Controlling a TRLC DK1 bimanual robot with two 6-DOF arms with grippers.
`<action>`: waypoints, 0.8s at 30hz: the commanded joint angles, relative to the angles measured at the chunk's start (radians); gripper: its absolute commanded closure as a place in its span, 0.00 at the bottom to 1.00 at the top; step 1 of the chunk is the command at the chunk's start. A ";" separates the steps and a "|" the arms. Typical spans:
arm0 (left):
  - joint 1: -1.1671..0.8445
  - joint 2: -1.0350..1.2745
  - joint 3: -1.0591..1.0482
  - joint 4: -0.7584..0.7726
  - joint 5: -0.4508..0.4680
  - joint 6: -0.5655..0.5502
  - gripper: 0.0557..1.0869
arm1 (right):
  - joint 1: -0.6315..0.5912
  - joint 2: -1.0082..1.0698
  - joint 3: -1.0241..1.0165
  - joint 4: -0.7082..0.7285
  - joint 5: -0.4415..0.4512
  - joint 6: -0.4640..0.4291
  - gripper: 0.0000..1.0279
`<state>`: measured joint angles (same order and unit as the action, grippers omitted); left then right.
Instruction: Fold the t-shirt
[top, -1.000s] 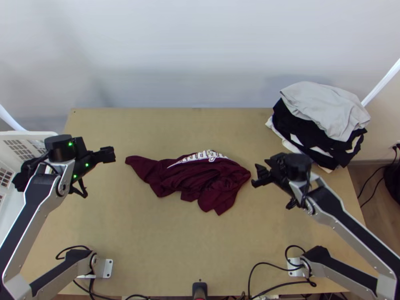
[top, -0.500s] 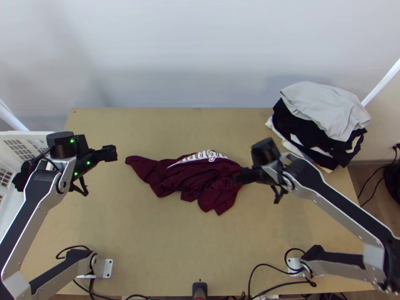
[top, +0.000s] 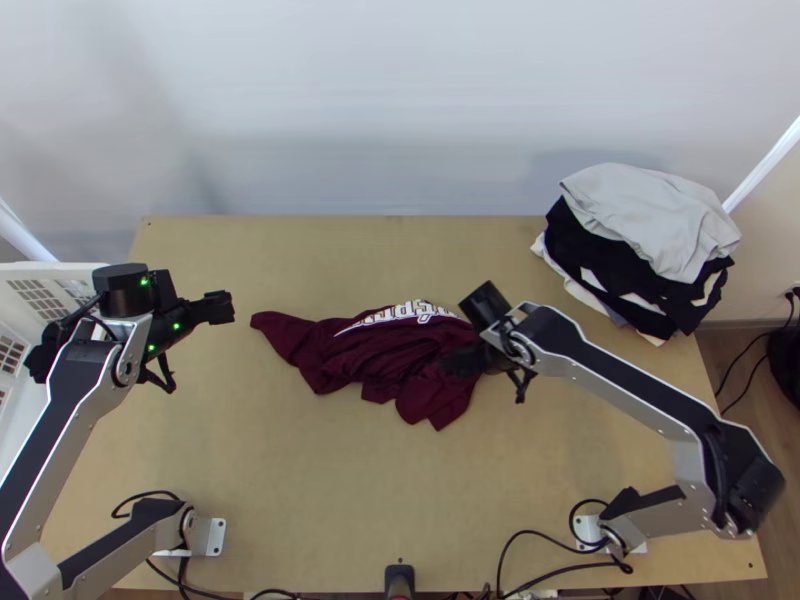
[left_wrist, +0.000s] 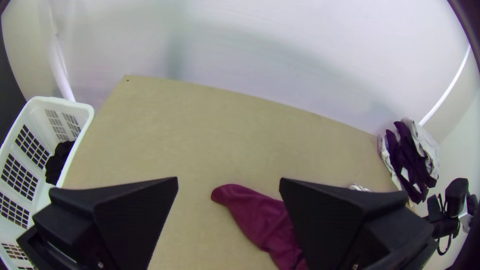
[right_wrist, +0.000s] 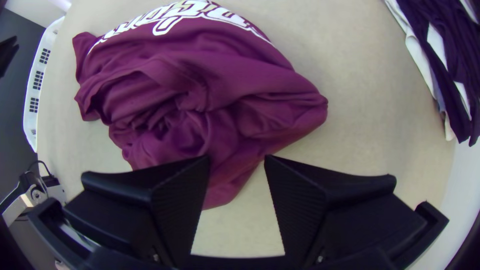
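Right gripper (right_wrist: 236, 159) is over the right part of the t-shirt (top: 340, 355), its two fingers apart and no cloth seen pinched between them. The shirt lies bunched about the middle of the table (top: 300, 500), with its narrow end toward the left edge, its white lettering (top: 400, 313) toward the far edge and a loose flap toward the near edge. I judge the step is to take hold and spread it, as folding is not begun. It would be good to come down on an outer border of this flap, and to catch one layer rather than the thick wrinkles, otherwise the bunch may travel as one lump. Left gripper (left_wrist: 228, 179), also open, is just beyond the narrow end on the left side; it could hold this end while the right one pulls gently toward the right edge. For moving, there is more room toward the near edge than toward the far one, but a pull should stop before the black cables (top: 540, 530) there. At the far right corner, a clothes pile (top: 650, 240) hangs partly over the edge and asks for distance. Beside the left edge stands a white basket (left_wrist: 50, 102) with dark cloth.
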<state>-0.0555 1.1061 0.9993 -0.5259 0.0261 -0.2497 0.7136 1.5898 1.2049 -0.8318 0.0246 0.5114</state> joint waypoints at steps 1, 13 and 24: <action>-0.003 -0.011 0.032 -0.006 0.000 0.007 0.04 | 0.014 0.042 0.041 -0.004 -0.008 0.026 0.51; -0.001 0.001 0.056 -0.006 0.000 0.012 0.04 | -0.002 -0.054 0.002 -0.001 -0.006 -0.001 0.97; -0.017 0.011 0.053 -0.003 0.000 0.004 0.04 | 0.000 -0.180 -0.005 -0.041 0.000 -0.033 0.91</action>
<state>-0.0616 1.1065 1.0290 -0.5262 0.0261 -0.2497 0.6922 1.4319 1.2095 -0.8555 0.0250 0.4999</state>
